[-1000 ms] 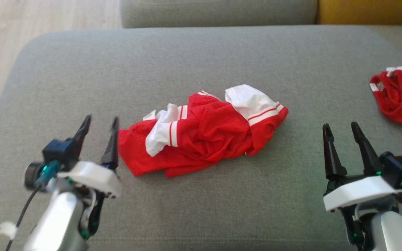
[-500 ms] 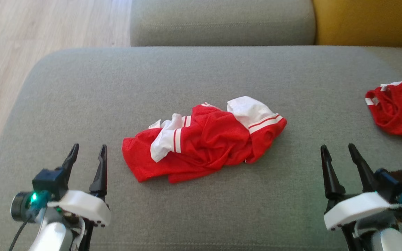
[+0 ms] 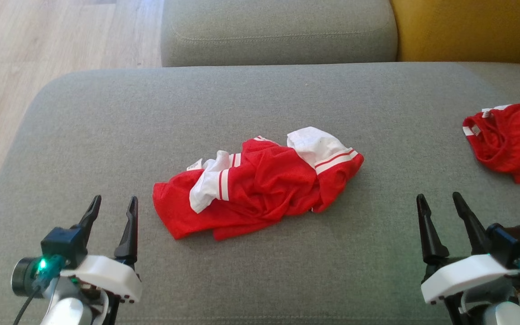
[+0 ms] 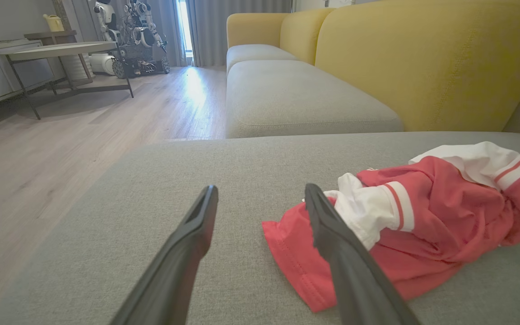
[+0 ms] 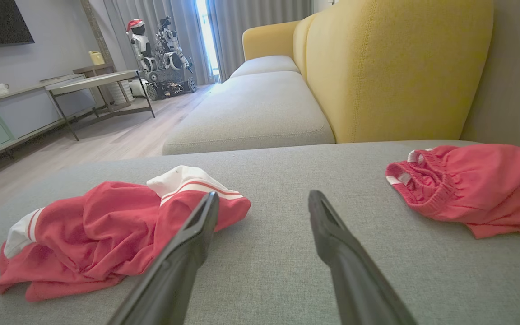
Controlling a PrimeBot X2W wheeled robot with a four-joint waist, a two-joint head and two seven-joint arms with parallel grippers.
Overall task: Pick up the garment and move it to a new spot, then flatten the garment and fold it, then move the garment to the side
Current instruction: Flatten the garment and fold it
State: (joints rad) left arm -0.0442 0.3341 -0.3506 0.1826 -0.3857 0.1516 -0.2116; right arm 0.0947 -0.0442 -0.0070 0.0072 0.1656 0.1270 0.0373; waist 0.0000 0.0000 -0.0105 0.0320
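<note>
**Head view: crumpled red-and-white garment at mid-frame on the grey cushion, both jaws apart**

Head view showed the garment (image 3: 260, 189) lying in a bunched heap at the centre of the frame, stretched from lower left to upper right. Its red cloth looked like fine, slightly shiny mesh, thrown into soft folds. Two white patches broke the red. One was a rounded panel at the upper right edged with thin red stripes, the other a twisted strip at the left with a white band beside it. A small white label poked out at the upper left edge.

It rested on a broad seat cushion (image 3: 260, 104) of coarse grey woven fabric with rounded corners.

The left jaws stood apart at the lower left, with slim, dark, tapering fingers (image 3: 128, 230) clear of the garment. The right jaws stood apart at the lower right and held nothing, their fingers (image 3: 428, 232) well away from the cloth.

A second red garment (image 3: 508, 140) with a gathered elastic band lay crumpled at the right edge. A yellow backrest (image 3: 463, 27) filled the upper right, and a pale wooden floor (image 3: 39, 40) the upper left.
</note>
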